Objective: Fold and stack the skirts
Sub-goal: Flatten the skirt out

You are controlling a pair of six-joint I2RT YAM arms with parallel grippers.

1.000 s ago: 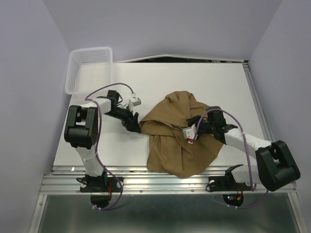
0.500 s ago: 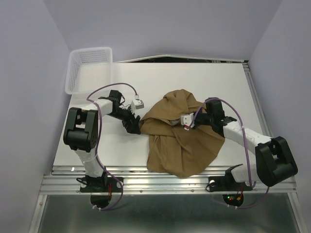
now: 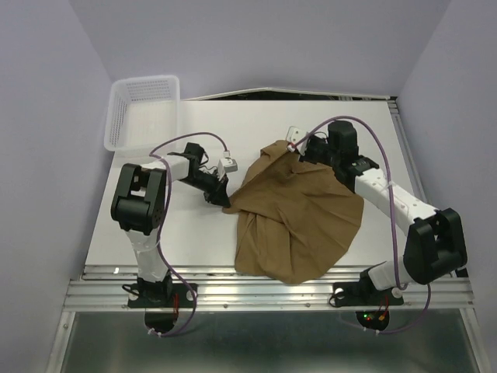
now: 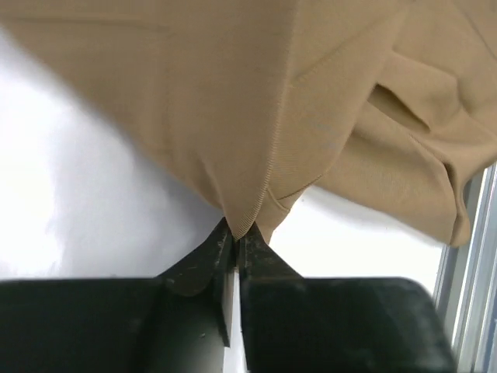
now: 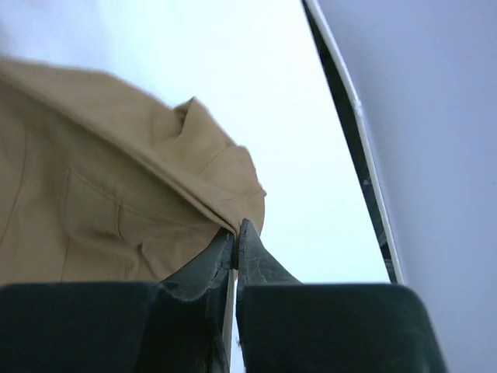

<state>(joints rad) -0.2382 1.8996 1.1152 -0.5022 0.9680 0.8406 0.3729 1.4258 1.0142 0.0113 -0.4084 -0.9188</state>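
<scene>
Barely begun, judging by the cloth. Only one tan skirt in view, lying rumpled and bunched across the middle of the desk, not yet flattened. Left jaws clenched on a ribbed corner at its left edge; right jaws pinched tight on a fold at its far edge. Looks like a pull-apart to spread it flat ahead of a first fold. No crease laid, no stack started, no second garment visible. White mesh basket at the far left corner, well apart from the cloth.

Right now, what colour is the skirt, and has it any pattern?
Plain tan skirt, unpatterned; clearest in left wrist view.
</scene>
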